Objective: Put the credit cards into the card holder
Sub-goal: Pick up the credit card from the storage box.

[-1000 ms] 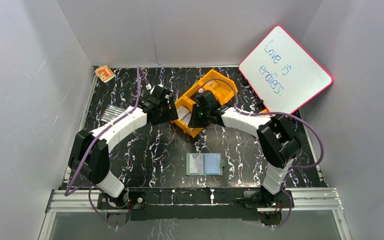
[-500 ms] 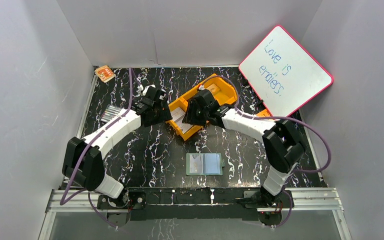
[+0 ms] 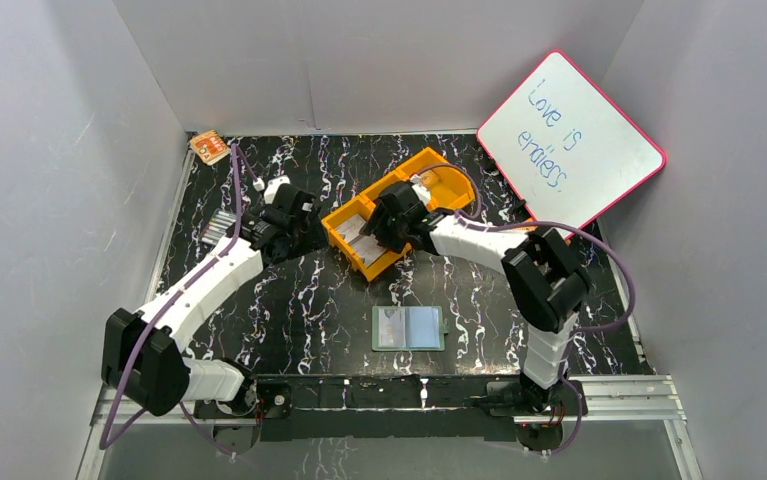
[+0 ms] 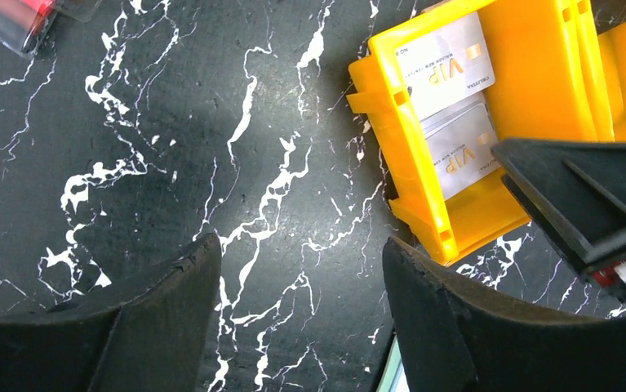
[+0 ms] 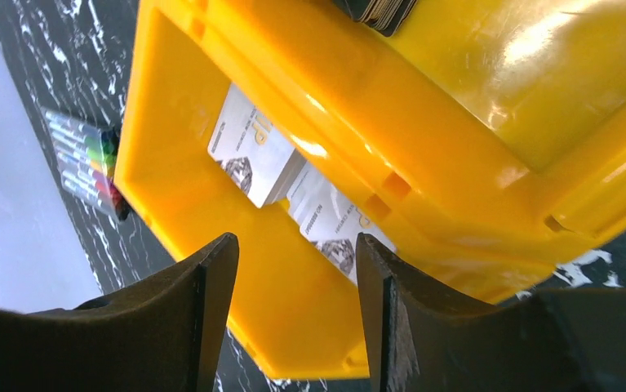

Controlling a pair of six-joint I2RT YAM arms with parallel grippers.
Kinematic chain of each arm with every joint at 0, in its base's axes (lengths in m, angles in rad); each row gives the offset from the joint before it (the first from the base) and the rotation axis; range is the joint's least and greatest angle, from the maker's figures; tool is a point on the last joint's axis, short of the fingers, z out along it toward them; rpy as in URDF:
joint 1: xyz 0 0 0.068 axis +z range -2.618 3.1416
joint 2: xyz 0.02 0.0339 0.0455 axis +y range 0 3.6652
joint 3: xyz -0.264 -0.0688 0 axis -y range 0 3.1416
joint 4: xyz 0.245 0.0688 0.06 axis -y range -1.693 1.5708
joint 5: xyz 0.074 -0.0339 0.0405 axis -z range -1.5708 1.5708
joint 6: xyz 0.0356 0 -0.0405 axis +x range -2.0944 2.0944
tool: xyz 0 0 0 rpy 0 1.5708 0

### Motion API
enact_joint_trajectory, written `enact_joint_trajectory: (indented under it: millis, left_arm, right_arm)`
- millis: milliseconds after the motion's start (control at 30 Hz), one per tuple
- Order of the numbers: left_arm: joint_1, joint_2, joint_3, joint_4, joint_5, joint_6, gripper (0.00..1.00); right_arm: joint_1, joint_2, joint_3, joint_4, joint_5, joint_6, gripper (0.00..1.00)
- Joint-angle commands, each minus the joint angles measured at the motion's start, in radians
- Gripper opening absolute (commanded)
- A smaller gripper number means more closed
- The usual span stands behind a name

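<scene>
Credit cards: two stacks of pale cards printed VIP lie side by side in the end compartment of the orange tray, the end nearest the left arm.
Card holder: the wallet lies open on the worktop, well apart from the tray, on the side towards the arm bases.
Left end effector: the gripper is spread wide and empty, over bare worktop just beside the tray's outer wall.
Right end effector: the gripper is also spread with nothing between its fingers, hanging over the card compartment.
Risk, grasp: the cards lie in stacks with walls close by, so the fingertips may skid off an edge.
Risk, double pick: because the cards are stacked, lifting one could drag others along.
Risk, tray: it looks light and loose, so a finger pressing on a wall could slide or tip it.
Risk, arms: both wrists crowd the same end of the tray, so they could hit each other.
Surface: black worktop with white marble veins, apparently smooth, so it would give little grip to the tray or wallet.
Room: plain grey walls on three sides. A pink-framed whiteboard leans beyond the tray, on the right arm's side. A marker set lies on the tray's left side, and an orange packet sits further out in the corner.
</scene>
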State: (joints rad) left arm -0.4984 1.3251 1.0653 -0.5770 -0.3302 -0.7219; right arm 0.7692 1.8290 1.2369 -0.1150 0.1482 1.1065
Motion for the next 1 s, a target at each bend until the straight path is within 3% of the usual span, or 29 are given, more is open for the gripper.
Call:
enact_joint_trajectory:
  millis: [0, 400, 967]
  left_arm:
    - [0.008, -0.066, -0.032, -0.038, -0.026, -0.014, 0.7]
    - [0.008, -0.147, -0.088, -0.055, 0.008, -0.029, 0.69]
    - [0.008, -0.163, -0.118, -0.052, 0.028, -0.04, 0.69]
  right_arm:
    - [0.024, 0.061, 0.099, -0.007, 0.09, 0.149, 0.64]
    - [0.032, 0.229, 0.23, -0.103, 0.207, 0.3, 0.68]
    - [-0.003, 0.303, 0.255, -0.128, 0.218, 0.207, 0.63]
